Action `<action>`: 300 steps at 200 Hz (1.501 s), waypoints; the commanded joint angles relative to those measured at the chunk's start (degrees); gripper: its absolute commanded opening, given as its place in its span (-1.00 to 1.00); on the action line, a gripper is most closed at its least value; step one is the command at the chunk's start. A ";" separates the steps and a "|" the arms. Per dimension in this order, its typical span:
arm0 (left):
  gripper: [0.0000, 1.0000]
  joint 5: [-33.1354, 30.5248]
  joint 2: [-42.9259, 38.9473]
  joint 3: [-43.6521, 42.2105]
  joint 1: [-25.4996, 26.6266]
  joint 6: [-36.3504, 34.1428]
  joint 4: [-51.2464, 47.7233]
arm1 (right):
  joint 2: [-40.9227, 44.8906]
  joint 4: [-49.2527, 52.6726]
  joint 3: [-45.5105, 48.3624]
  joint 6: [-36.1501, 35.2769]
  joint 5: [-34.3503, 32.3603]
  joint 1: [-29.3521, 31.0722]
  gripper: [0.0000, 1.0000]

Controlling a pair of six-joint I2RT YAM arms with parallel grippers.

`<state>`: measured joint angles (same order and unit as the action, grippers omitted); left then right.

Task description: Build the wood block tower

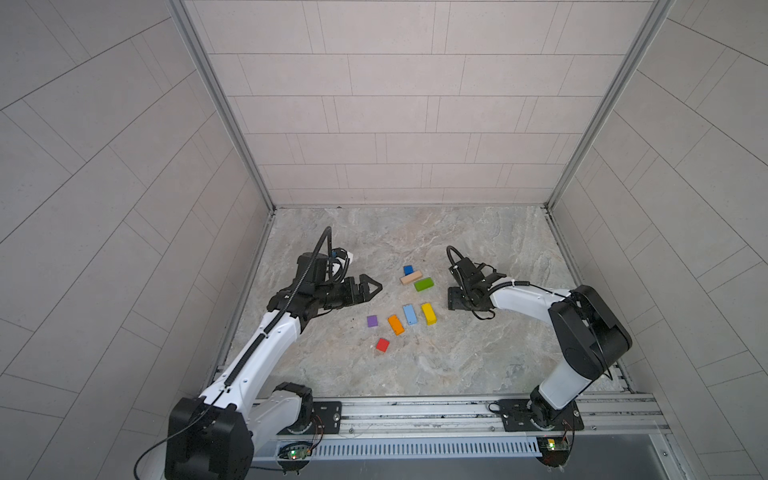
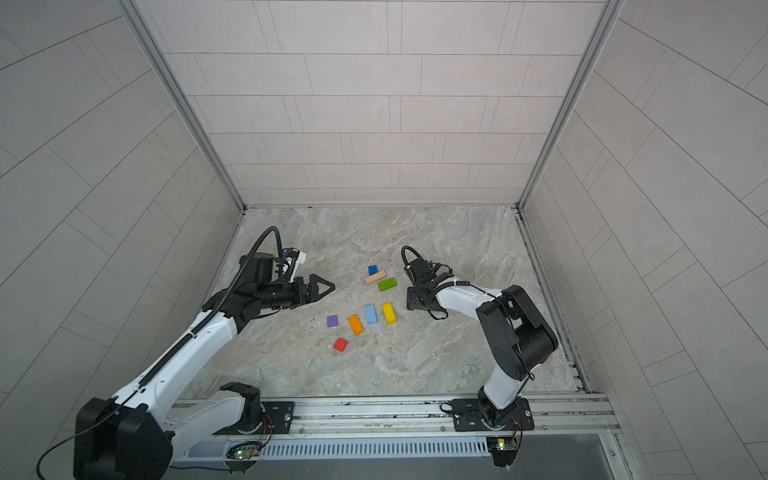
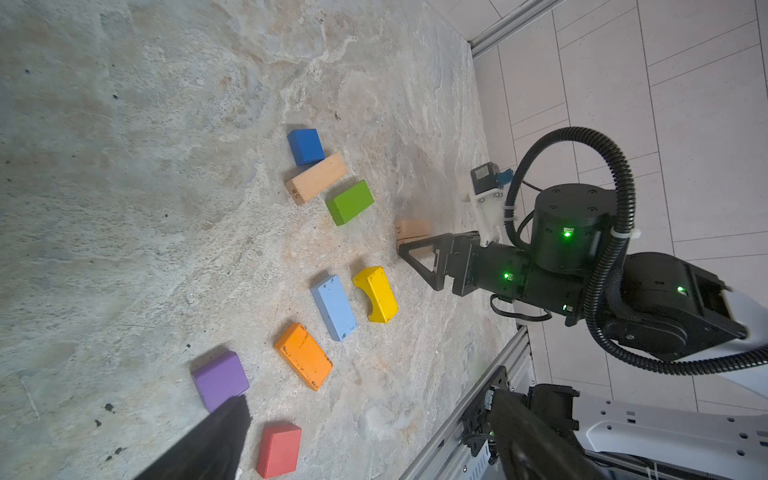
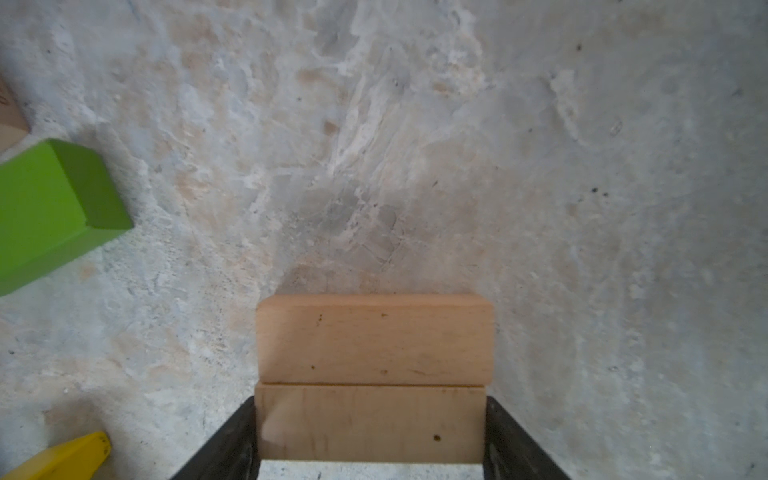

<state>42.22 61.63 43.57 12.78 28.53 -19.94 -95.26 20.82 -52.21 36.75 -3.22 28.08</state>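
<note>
On the marbled worktop [image 1: 415,365], the tower's blocks [image 1: 395,324] lie scattered. The left claw [image 1: 371,286] gapes empty; the right claw [image 4: 370,405] straddles a tan bar [image 4: 370,428] touching a second bar [image 4: 374,338], grip unclear. One reads "29"; a third bar [image 3: 316,178] reads "58".

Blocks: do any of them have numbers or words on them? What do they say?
"58": on the end of the tan bar touching the blue cube, written sideways in the left wrist view.
"29": on the end of another tan bar, past the green bar, also sideways.
The colored blocks show no writing, and nothing else here can be read.
</note>
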 commanded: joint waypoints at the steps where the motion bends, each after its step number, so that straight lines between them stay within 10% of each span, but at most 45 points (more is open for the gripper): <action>1: 0.96 0.16 -0.94 -0.60 0.24 -0.23 0.87 | -0.98 1.15 -0.84 1.26 -0.99 -0.13 0.54; 300: 0.98 0.09 -0.81 -0.60 0.26 0.28 1.05 | 5.18 9.25 -9.61 -8.76 3.45 2.36 0.99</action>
<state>42.22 61.60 43.55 12.78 28.62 -19.94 -89.91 27.31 -59.22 32.36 -1.63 29.45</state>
